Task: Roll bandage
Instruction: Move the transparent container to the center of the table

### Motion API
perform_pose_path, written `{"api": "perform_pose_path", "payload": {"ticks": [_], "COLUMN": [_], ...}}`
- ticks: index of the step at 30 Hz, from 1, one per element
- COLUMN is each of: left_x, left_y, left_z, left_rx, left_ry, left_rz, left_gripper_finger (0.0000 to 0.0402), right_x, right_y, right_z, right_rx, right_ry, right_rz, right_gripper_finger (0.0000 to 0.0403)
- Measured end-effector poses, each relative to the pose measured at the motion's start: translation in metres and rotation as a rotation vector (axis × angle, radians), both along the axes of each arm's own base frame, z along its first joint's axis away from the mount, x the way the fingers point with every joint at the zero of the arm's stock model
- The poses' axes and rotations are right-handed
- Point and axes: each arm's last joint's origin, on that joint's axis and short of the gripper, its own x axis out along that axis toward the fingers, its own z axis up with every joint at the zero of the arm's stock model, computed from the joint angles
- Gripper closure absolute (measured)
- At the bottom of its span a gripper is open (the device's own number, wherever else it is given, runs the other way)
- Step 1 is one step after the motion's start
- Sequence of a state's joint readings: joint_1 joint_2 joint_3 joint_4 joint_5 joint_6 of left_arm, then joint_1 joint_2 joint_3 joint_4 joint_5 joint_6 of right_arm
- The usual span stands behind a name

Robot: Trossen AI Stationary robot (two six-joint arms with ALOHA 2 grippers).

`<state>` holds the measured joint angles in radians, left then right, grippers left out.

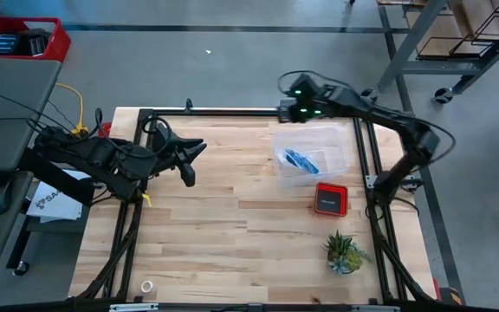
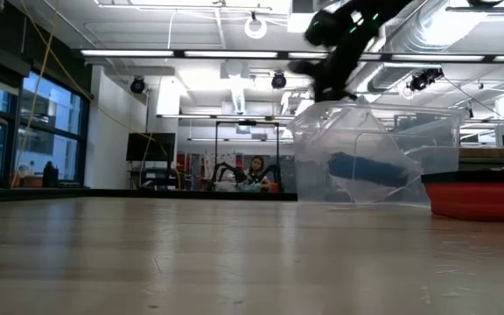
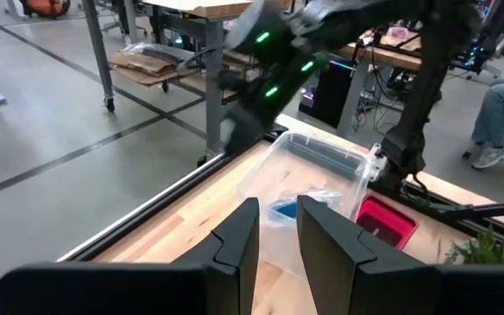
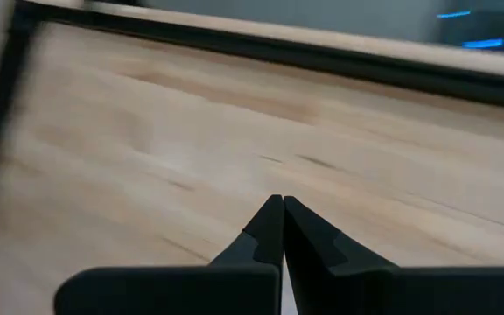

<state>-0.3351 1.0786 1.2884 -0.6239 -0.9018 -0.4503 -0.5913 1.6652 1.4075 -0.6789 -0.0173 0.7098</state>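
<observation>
Bandage in the clear box, right gripper poised at the box's far edge

The bandage [image 1: 301, 160], a bright blue strip, is seen lying inside the clear plastic box [image 1: 340, 146] right of centre in the high view, with its long axis running diagonally from upper left to lower right. The right gripper [image 1: 288, 110] is held just above the box's upper-left corner, so the bandage lies below and slightly right of it in that frame; its fingers are shown pressed together and empty in the right wrist view. The left gripper [image 1: 192, 161] is parked at centre left, well apart from the box, with its fingers slightly apart. The right arm is judged much the nearer for the reach.
</observation>
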Motion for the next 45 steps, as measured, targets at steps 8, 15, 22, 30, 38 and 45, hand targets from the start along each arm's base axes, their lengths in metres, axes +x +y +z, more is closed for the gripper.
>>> {"api": "perform_pose_path", "payload": {"ticks": [8,15,22,30,38,45], "left_x": [0.001,0.004,0.003,-0.005,-0.015,-0.029], "left_y": [0.007,0.015,0.018,0.022,0.017,0.015], "left_z": [0.0,-0.001,-0.006,-0.021,-0.069,-0.127], "left_rx": [0.016,0.0,0.021,-0.015,-0.055,-0.151], "left_ry": [0.013,0.033,0.111,0.232,0.243,0.18], "left_rz": [0.031,0.009,-0.011,0.063,0.136,0.192], "left_gripper_finger": [0.0326,0.0326,0.0326,0.0389,0.0401,0.0401], "right_x": [-0.106,-0.14,-0.136,-0.117,-0.087,-0.054], "right_y": [0.065,0.088,0.09,0.088,0.102,0.121], "right_z": [0.05,0.038,-0.019,-0.043,-0.038,-0.056], "right_rx": [-0.054,0.044,0.109,0.099,0.031,0.066], "right_ry": [0.567,0.595,0.602,0.411,0.223,0.185], "right_rz": [-0.265,-0.452,-0.432,-0.37,-0.21,-0.103], "right_gripper_finger": [0.0403,0.0403,0.0403,0.0403,0.0403,0.0403]}}
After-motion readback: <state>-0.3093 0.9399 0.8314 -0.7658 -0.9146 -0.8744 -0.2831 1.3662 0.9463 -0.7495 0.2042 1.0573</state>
